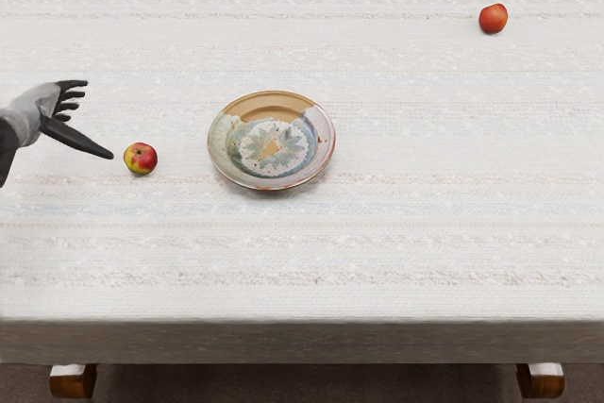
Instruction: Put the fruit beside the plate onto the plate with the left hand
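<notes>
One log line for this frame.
left hand: open, beside near apple, no contact | near apple: left of plate, not on it | second apple: far right corner

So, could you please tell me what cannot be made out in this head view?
Left arm: cut off by the picture's left edge; only the left hand and a bit of forearm show.
Hand's height over the table: one slanted view cannot settle it.
Far apple: too small for surface detail.
Table legs: partly hidden by the cloth, cut by the bottom edge.
Right arm: out of view.
</notes>
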